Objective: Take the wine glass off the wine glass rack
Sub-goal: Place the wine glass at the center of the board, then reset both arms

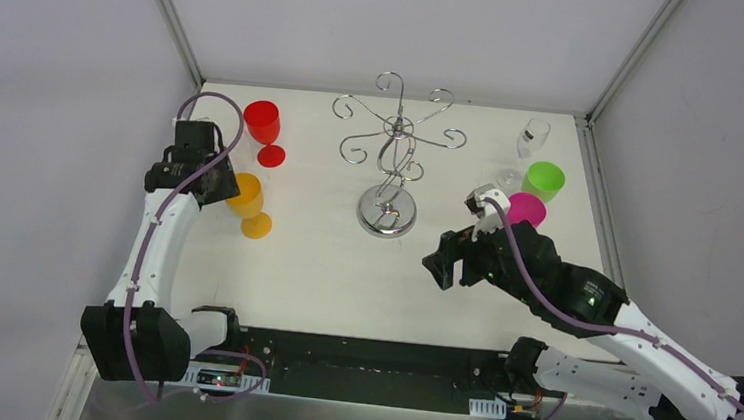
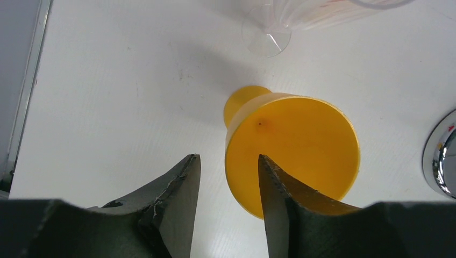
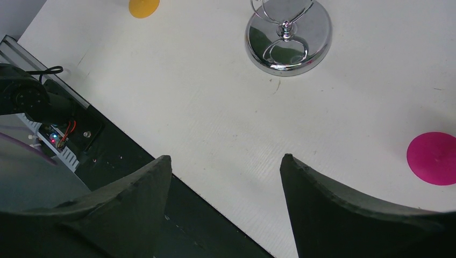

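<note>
The wine glass rack [image 1: 393, 142], silver wire with a chrome base [image 1: 387, 213], stands mid-table; I see no glass hanging on its curled arms. An orange wine glass [image 1: 246, 196] stands upright left of it. My left gripper [image 1: 220, 180] is open above its bowl. In the left wrist view, one finger [image 2: 279, 188] is over the bowl [image 2: 301, 145], the other outside, and the rim's left edge lies in the gap of the gripper [image 2: 228, 161]. My right gripper [image 1: 441, 266] is open and empty over the table near the front edge [image 3: 226, 161].
A red glass [image 1: 262, 126] stands behind the orange one. A clear glass [image 1: 531, 140], a green glass [image 1: 543, 180] and a pink glass [image 1: 525, 210] stand at the right. A clear glass foot [image 2: 266, 37] shows beyond the orange glass. The rack base [image 3: 289, 37] and a pink foot [image 3: 433, 158] show in the right wrist view.
</note>
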Motion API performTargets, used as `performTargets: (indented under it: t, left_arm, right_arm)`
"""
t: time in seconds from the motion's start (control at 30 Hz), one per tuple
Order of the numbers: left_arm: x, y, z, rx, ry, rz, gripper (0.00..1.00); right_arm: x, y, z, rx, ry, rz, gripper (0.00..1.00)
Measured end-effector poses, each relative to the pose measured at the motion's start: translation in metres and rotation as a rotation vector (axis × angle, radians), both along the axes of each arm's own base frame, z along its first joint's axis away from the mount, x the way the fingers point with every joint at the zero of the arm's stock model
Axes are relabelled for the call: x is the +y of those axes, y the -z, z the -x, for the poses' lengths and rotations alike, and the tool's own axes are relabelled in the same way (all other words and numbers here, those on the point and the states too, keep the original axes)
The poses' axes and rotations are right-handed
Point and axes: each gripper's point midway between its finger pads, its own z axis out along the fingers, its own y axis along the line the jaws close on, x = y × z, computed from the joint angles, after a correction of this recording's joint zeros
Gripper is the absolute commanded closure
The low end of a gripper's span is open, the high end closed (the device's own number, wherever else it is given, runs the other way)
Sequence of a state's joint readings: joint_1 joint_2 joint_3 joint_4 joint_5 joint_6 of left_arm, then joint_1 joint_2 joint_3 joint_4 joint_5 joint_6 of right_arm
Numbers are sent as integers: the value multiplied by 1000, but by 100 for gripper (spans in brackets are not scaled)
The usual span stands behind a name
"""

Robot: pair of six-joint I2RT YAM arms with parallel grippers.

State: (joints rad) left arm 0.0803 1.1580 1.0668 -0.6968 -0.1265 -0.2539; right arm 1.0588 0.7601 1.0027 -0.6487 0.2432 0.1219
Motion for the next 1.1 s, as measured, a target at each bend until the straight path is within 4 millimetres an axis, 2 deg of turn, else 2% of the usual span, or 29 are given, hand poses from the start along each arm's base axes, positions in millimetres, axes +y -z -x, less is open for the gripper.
performTargets:
  t: [0.2,0.3,0.5,0.73,0.97,1.1]
  left_arm:
    - [-7,-18,9,-56,23,20,48]
    - [-12,-33,13,-97,42,37,45]
    - [-28,-61,18,-197,107,93,40]
    - [-56,-73,25,-244,229,192,33]
    - [-79,-90,37,-306,347,262,15]
    - [-90,-99,44,-342,400,295,13]
  right_arm:
    - [-1,-8,-3,-17,15,-10,7]
    - [-2,-11,-5,-24,26,-11,1]
    - [-9,-25,-9,-44,58,-7,1]
    - [-23,-44,-16,-87,128,-14,1]
    - [-52,-55,-35,-168,299,26,1]
    - [-75,-64,-50,-236,441,64,1]
